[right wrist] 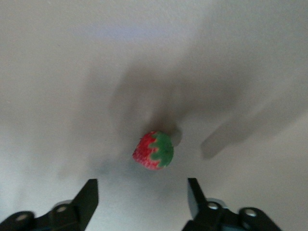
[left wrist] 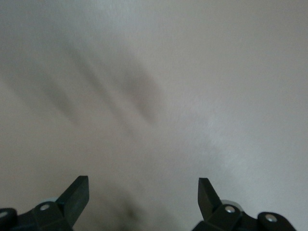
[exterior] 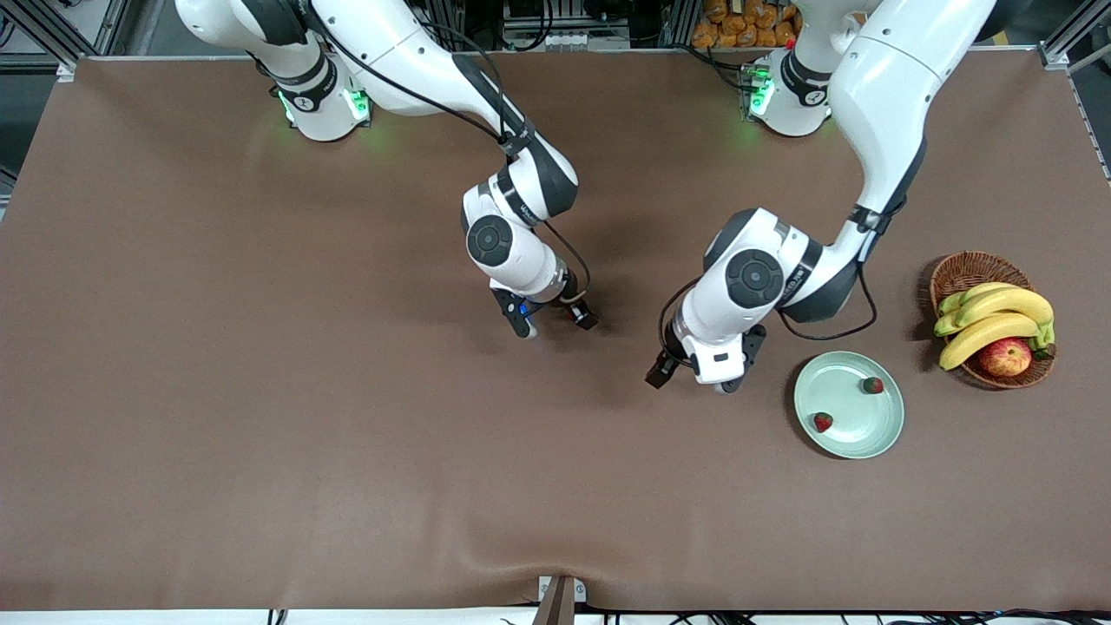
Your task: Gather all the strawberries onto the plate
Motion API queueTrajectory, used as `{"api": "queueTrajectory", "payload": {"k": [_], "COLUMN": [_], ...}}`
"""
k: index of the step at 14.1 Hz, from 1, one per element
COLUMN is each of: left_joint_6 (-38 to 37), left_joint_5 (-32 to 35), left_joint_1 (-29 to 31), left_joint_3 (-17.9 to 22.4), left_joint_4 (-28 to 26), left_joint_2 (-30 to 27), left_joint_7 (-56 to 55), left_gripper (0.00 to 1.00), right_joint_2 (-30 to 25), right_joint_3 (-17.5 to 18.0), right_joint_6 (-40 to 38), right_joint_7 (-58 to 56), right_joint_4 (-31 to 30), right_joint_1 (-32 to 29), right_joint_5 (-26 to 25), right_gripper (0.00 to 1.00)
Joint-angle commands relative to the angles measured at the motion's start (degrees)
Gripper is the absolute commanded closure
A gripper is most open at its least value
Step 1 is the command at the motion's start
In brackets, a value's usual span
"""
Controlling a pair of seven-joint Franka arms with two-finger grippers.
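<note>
Near the middle of the tabletop (exterior: 260, 417), we see the right tool (exterior: 555, 325) low over the cloth, its fingers (right wrist: 89, 199) spread apart with the last loose strawberry (right wrist: 154, 150) lying just ahead of the gap, presumably only now released. Toward the left arm's end, the left tool (exterior: 694, 375) hangs beside the plate (exterior: 855, 438), fingers (left wrist: 77, 197) parted and empty, as if waiting. Two strawberries (exterior: 823, 422) already lie on the plate, which sits nearer the front edge than the wicker basket (exterior: 972, 269) of fruit.
</note>
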Motion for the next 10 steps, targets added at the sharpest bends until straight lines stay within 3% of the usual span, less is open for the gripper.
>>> {"api": "queueTrajectory", "payload": {"k": [1,6,10], "left_joint_6": [-0.23,-0.14,0.04], "left_joint_5": [1.41,1.41,3.24], "left_joint_1": [-2.92,-4.6,-10.74], "left_joint_3": [0.31,0.32,0.84], "left_joint_4": [-1.69,-0.99,1.2], "left_joint_2": [-1.11,0.48,3.37], "left_joint_7": [-1.68,-2.12,-2.12], "left_gripper": [0.0,0.0,0.0], "right_joint_2": [-3.6,-8.01,-9.94], "right_joint_3": [-2.8,-12.82,-15.65], "right_joint_6": [-7.25,-21.4,-29.5], "right_joint_7": [-0.49,-13.2,-24.01], "right_joint_4": [0.14,0.14,0.05], "right_joint_1": [-1.79,-2.75,-9.24], "right_joint_5": [0.05,-0.21,-0.21], "right_gripper": [0.0,0.0,0.0]}}
